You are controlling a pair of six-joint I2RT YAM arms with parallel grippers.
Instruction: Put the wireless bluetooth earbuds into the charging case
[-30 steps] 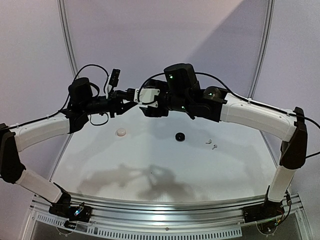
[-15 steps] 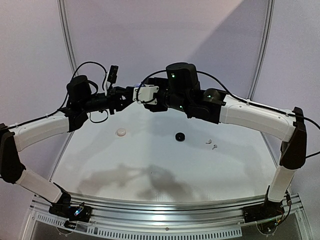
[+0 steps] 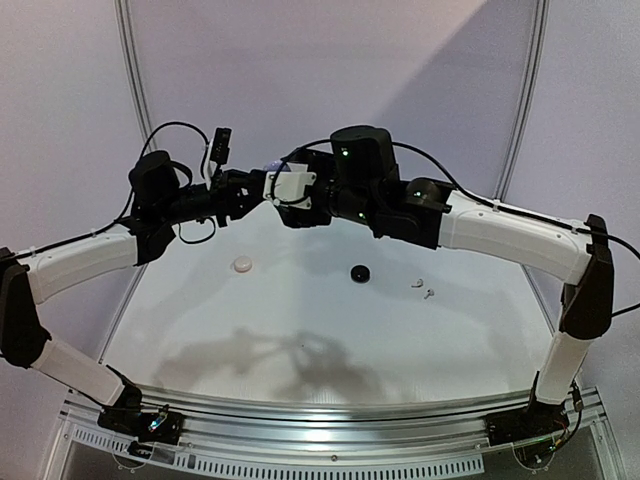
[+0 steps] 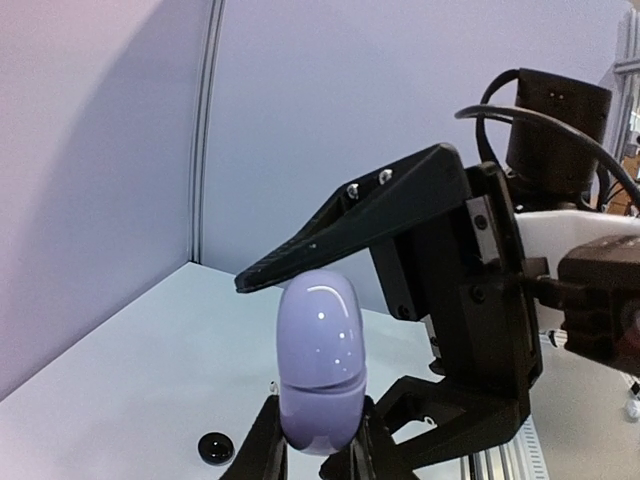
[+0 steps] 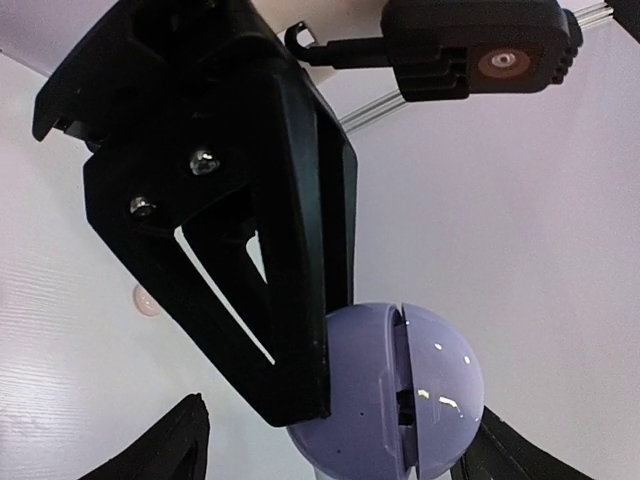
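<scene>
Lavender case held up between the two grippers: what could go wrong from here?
1. The left gripper clamps only one end of the lavender case, above the table. A push from the right gripper, whose open jaws straddle it, could lever it out and drop it.
2. The case is round and glossy, and the right wrist view shows only a narrow gap at the lid seam, so a finger may slip off rather than open it.

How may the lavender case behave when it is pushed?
The lavender case looks glossy and rounded, so it may slip or turn in the left gripper, which pinches only its lower end. Its seam gapes slightly in the right wrist view, so a push could probably open it further.
</scene>
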